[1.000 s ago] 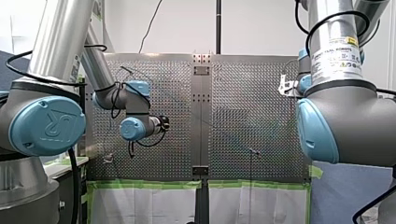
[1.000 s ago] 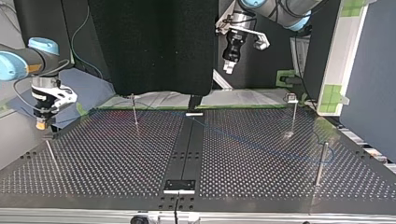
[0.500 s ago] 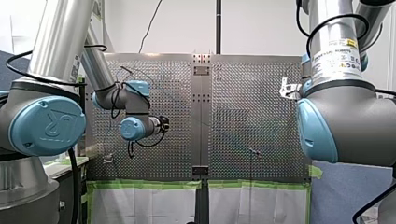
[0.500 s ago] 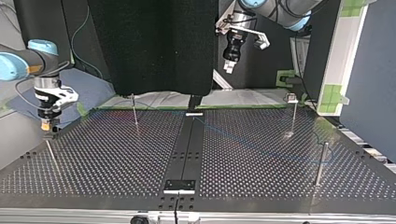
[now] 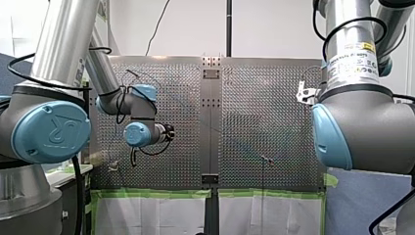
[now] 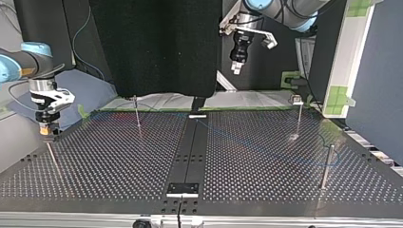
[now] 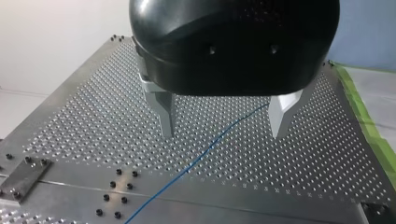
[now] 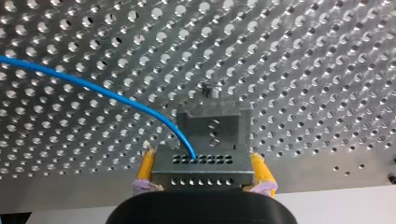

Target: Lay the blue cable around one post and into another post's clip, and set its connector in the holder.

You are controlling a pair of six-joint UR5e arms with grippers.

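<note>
One shift: right gripper [image 6: 46, 130] at top view's left, clamped on connector [image 8: 202, 170], has sunk nearer holder [image 8: 212, 125], seating looks next; left gripper [image 7: 223, 134] hangs spread, empty.

We face a perforated metal table [image 6: 104, 161], split by a darker strip [image 6: 190, 147] down its middle. In the top view, thin upright posts stand on it: a far left post [image 6: 137, 114], a left-edge post [image 6: 52, 159], a far right post [image 6: 298, 118] and a near right post [image 6: 326, 166]. A blue cable [image 7: 197, 161] is strung above the holes and runs over the strip.
</note>
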